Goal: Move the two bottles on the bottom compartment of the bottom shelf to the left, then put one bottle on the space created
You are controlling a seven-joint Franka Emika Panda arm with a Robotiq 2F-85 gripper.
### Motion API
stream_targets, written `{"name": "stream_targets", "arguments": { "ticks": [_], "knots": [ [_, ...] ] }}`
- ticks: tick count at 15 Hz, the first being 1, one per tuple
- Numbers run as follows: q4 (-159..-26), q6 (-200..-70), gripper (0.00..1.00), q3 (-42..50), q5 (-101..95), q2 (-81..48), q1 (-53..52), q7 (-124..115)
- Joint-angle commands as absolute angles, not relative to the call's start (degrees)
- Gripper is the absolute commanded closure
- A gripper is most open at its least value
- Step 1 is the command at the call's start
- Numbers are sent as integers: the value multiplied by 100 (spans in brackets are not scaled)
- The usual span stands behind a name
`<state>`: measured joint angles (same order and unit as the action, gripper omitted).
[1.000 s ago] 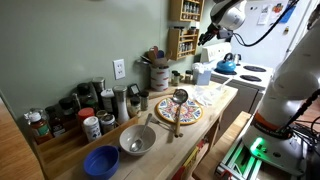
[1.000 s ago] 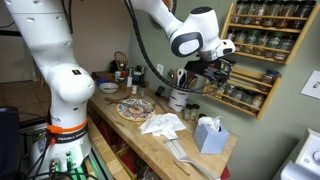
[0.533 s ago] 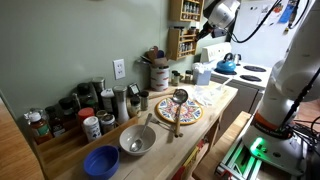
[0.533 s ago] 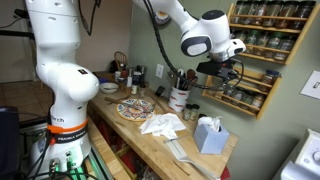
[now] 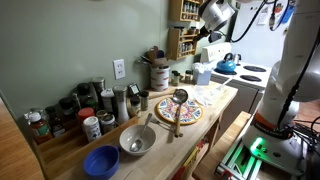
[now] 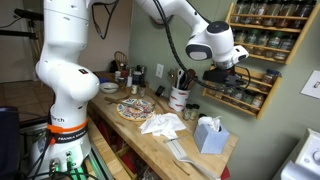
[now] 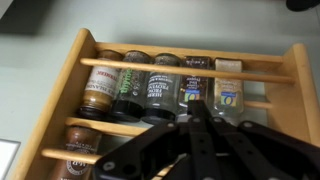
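In an exterior view, the gripper (image 5: 204, 36) hangs high above the counter (image 5: 228, 96), just in front of the brown spice rack (image 5: 183, 42) on the wall. A blue kettle (image 5: 227, 66) stands on the stove below the arm. At this size the jaw position cannot be read.

In an exterior view, the gripper (image 6: 232, 77) is level with the lower part of the spice rack (image 6: 258, 88) and close to its front. The bottom tier (image 6: 250, 107) of the rack holds small bottles, but they are too small to count. A tissue box (image 6: 208, 133) and a crumpled cloth (image 6: 160, 124) lie on the counter (image 6: 190, 150) beneath.

In the wrist view, the gripper (image 7: 198, 116) is clenched: the two dark fingers (image 7: 160, 150) meet at their tips with nothing between them. Beyond the tips, one tier of the spice rack (image 7: 62, 90) holds five bottles (image 7: 163, 88) side by side behind a thin wooden rail. The next tier up shows a single brown bottle (image 7: 78, 158) at its near end. The gripper hides the rest of that tier. That tier is not the lowest one.
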<state>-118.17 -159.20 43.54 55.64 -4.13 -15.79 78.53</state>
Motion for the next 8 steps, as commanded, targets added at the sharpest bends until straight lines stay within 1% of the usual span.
{"name": "stream_targets", "arguments": {
  "ticks": [1, 5, 8],
  "knots": [
    [-11781, -15902, 99, 4354, 5641, -489, -1556, 7926],
    [-11702, -15862, 100, 4353, 5679, -573, -1538, 7949],
    [-11515, -15800, 100, 4263, 6109, -782, -1455, 8305]
  ]
}}
